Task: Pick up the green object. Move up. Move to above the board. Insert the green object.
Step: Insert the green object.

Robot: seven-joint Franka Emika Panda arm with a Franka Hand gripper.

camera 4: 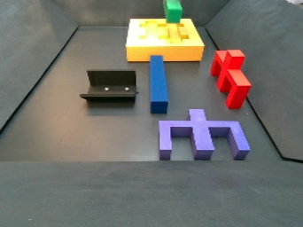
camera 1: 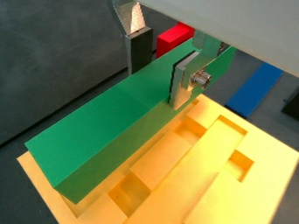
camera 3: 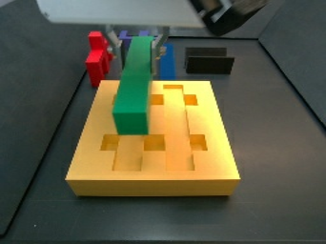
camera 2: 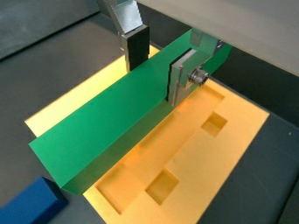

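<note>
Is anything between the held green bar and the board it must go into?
Nothing visible. The gripper holds the green object directly above the board; its grooves below look clear.

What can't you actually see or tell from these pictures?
- What the underside of the green object, held in the claw above the board, looks like: the bar hides its own underside in both wrist views.
- In a side view, the claw is cut off by the top edge above the green object.
</note>
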